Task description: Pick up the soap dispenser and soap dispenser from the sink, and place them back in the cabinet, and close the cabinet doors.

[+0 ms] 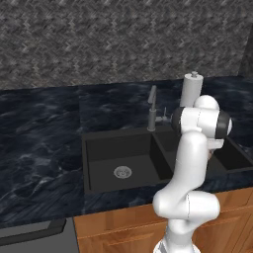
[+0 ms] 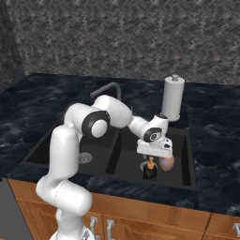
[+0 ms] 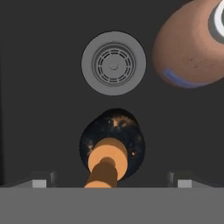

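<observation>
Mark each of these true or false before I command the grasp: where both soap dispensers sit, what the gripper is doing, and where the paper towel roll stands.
1. Both dispensers, black soap dispenser and peach soap dispenser, stand in the sink. True.
2. The gripper is shut on the black dispenser. False: it is open, above that dispenser.
3. The paper towel roll lies in a basin. False: it stands upright on the counter behind the sink.
4. A drain shows beyond the black dispenser in the hand view. True.

Two soap dispensers (image 2: 150, 169) (image 2: 167, 162) side by side in right sink (image 2: 187, 154) basin; paper-towel roll (image 2: 173, 98) behind sink.
</observation>
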Controlling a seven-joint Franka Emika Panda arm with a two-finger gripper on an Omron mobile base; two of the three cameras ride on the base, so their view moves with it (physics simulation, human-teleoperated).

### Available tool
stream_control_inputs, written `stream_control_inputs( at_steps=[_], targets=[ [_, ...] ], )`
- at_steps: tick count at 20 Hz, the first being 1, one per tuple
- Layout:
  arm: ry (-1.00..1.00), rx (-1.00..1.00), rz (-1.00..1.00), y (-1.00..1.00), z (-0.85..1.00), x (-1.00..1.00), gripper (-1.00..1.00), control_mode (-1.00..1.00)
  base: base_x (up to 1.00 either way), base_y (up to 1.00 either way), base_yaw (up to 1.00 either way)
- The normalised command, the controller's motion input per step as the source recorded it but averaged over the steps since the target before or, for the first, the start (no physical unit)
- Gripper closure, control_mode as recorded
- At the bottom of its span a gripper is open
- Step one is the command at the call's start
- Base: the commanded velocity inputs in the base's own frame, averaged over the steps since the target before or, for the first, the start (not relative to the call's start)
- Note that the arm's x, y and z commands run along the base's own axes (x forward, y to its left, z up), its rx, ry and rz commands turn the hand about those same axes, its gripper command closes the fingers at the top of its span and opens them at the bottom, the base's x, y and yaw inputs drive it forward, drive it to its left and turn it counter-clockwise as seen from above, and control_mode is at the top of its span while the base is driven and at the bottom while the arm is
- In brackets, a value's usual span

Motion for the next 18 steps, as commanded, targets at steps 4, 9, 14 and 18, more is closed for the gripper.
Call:
stream_control_inputs(
  at_steps=[4, 9, 14, 18],
  targets=[
    [0.02, 0.00, 0.00, 0.00, -0.04, -0.01, -1.00, -1.00, 0.00, 0.00, 0.00],
    [0.00, 0.00, 0.00, 0.00, -0.03, -0.04, -1.00, -1.00, 0.00, 0.00, 0.00],
    [0.00, 0.00, 0.00, 0.00, -0.03, -0.02, -1.00, -1.00, 0.00, 0.00, 0.00],
    [0.01, 0.00, 0.00, 0.00, -0.09, -0.01, -1.00, -1.00, 0.00, 0.00, 0.00]
  ],
)
